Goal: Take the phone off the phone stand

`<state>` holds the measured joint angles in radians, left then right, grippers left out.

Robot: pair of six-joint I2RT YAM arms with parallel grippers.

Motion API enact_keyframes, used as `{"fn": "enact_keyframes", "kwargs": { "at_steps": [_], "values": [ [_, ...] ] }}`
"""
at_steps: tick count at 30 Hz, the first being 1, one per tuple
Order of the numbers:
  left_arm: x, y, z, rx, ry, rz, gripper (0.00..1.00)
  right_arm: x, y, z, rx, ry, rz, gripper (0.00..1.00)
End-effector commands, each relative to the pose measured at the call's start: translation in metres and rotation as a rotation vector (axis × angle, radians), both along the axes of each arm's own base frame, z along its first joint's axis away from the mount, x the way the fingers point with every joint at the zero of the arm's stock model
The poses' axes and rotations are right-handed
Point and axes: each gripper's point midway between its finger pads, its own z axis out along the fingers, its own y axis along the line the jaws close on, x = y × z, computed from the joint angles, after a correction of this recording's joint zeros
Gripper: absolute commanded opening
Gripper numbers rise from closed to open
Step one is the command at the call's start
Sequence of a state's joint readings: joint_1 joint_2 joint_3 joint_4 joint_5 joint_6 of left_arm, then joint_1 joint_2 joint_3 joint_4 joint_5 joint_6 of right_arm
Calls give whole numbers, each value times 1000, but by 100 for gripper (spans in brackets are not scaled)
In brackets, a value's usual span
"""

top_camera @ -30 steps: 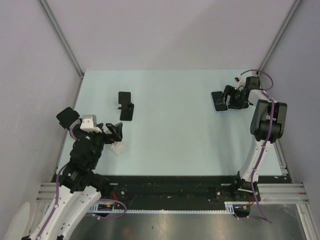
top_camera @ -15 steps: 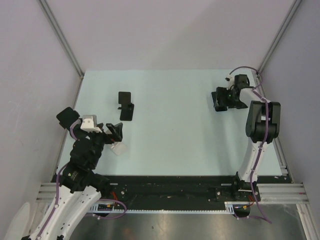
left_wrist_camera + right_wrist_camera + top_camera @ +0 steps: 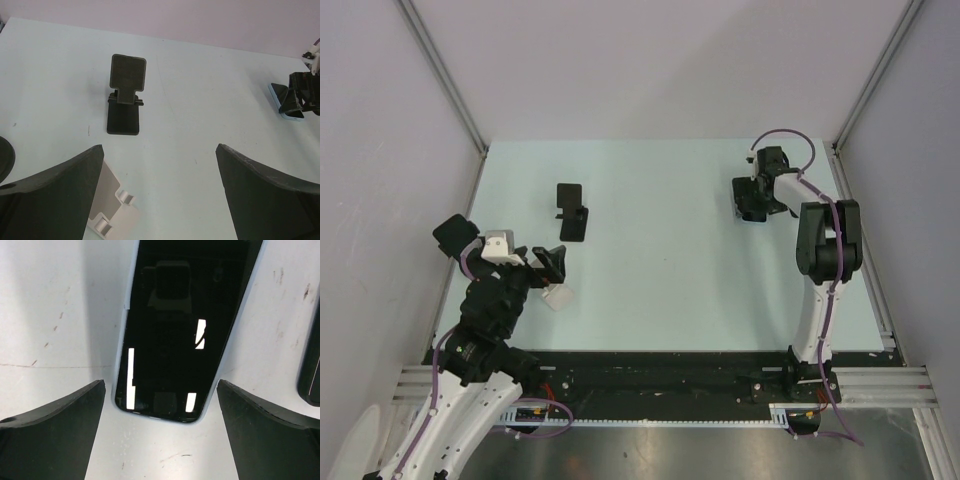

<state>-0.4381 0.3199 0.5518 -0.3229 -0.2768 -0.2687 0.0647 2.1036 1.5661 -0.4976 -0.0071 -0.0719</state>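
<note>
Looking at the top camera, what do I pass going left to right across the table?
Left gripper → black stand → right gripper, with the phone under it. The white stand overlaps the left gripper, so it is left out.

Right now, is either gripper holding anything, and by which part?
Nothing is held. The right gripper hangs open over the phone without touching it; the left gripper is open, empty.

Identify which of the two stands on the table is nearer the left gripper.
The white stand, lying right beside a finger of the left gripper. The black stand sits upright farther out across the table.
</note>
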Motion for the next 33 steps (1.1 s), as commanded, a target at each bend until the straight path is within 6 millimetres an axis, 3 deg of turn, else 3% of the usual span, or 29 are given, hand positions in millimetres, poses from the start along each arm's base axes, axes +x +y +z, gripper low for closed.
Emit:
{"fn": "enact_keyframes", "kwargs": {
  "at_steps": [1,10,12,17,22,33],
  "values": [
    [1,-2,5,6,-27,-16,100,5,-19,-3,-108,9,-65,95],
    [2,-4,4,6,-22,-19,100,-2,-33,-6,-96,39,9,63],
    [3,-4,4,6,-22,-19,100,-3,-41,-3,-100,39,19,59],
    [4,-5,3,9,-16,-21,100,-2,-66,3,-123,32,51,59],
    [4,-6,2,12,-15,-29,100,5,-77,10,-148,4,87,60],
    [5,-7,1,17,-10,-35,100,19,-68,1,-148,-5,143,63]
  ]
}}
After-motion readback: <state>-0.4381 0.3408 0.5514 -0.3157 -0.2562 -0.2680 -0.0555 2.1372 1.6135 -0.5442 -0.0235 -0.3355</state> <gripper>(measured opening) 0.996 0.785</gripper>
